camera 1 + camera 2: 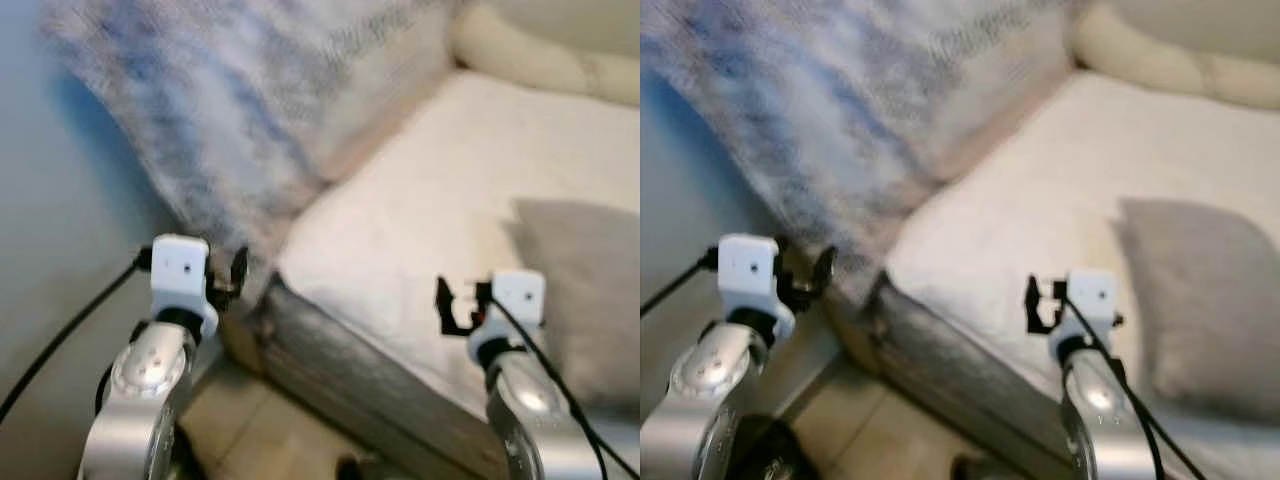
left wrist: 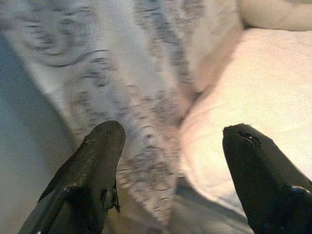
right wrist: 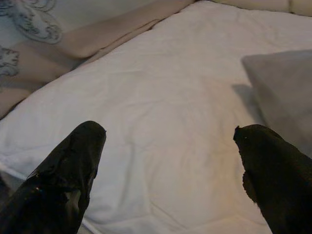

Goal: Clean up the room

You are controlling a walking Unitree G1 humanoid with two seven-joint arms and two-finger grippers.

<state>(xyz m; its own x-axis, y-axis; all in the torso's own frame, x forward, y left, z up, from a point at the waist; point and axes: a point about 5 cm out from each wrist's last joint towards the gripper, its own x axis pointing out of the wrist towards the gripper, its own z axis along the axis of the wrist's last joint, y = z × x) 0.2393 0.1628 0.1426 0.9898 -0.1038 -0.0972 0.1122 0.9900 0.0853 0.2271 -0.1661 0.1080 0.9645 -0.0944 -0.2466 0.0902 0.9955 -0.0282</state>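
A bed with a white quilted mattress cover [image 1: 440, 190] lies before me. A blue-grey patterned blanket [image 1: 250, 110] hangs bunched over its left end and down toward the wall. A grey pillow [image 1: 585, 290] lies on the mattress at the right. My left gripper [image 2: 170, 141] is open, raised just short of the blanket's lower edge by the bed's corner. My right gripper [image 3: 170, 141] is open too, held over the near part of the mattress, left of the grey pillow [image 3: 285, 92]. Neither holds anything.
A pale blue wall [image 1: 60, 260] runs along the left. The bed's grey side panel [image 1: 350, 375] slants across the near foreground above beige floor tiles [image 1: 260, 430]. A cream bolster [image 1: 550, 55] lies along the far side. Black cables trail from both wrists.
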